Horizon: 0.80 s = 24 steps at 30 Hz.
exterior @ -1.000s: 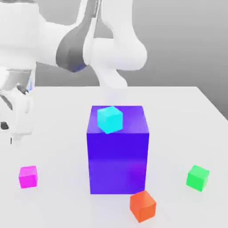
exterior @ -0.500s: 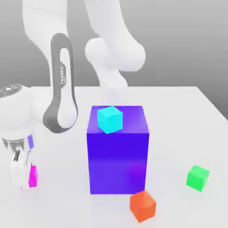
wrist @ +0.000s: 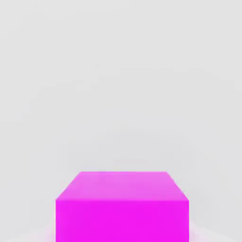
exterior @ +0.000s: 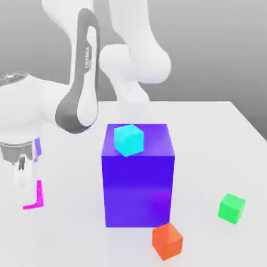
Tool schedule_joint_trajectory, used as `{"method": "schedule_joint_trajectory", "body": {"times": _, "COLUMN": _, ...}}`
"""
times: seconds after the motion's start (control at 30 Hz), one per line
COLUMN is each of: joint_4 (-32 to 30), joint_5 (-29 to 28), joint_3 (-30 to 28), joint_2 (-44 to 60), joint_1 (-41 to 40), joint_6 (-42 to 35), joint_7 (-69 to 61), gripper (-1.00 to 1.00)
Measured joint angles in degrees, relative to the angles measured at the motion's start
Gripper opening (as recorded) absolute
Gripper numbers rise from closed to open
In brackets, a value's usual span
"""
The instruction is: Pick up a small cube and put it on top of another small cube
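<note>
- Clamping down at the table's near left corner in the exterior view, the gripper (exterior: 28, 195) stands upright with its jaws closed on the small cube (exterior: 37, 194); only a magenta sliver shows beside the white finger there, while the hand view has the same cube (wrist: 123, 205) sitting squarely at the hand, its faces square to the camera.
- Resting low on the white table (exterior: 208, 141), the cube appears to be at or barely off the surface; a lift looks like the step still ahead.
- Lying to the right of the gripper, at the near edge, is the orange-red cube (exterior: 167, 241), with the green cube (exterior: 231, 208) farther right; both stand well apart from the grasp and from each other.
- Rising between them and the far side, the big blue-purple block (exterior: 138, 174) carries the cyan cube (exterior: 128, 139) on its top, up and to the right of the gripper.
- Judging by the layout, any carry rightward has open table to cross, though the tall block's near left edge would need clearing.
</note>
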Motion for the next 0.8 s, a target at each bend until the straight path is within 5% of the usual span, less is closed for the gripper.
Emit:
{"method": "schedule_joint_trajectory", "body": {"times": 0.47, "joint_4": 3.28, "joint_5": 2.38, "joint_3": 18.88, "joint_2": -5.60, "joint_1": 32.01, "joint_6": -4.58, "joint_7": 12.83, "gripper": -1.00}}
{"method": "schedule_joint_trajectory", "body": {"times": 0.8, "joint_4": -3.26, "joint_5": -2.50, "joint_3": 20.28, "joint_2": -6.13, "joint_1": 46.35, "joint_6": -6.57, "joint_7": 30.26, "gripper": -1.00}}
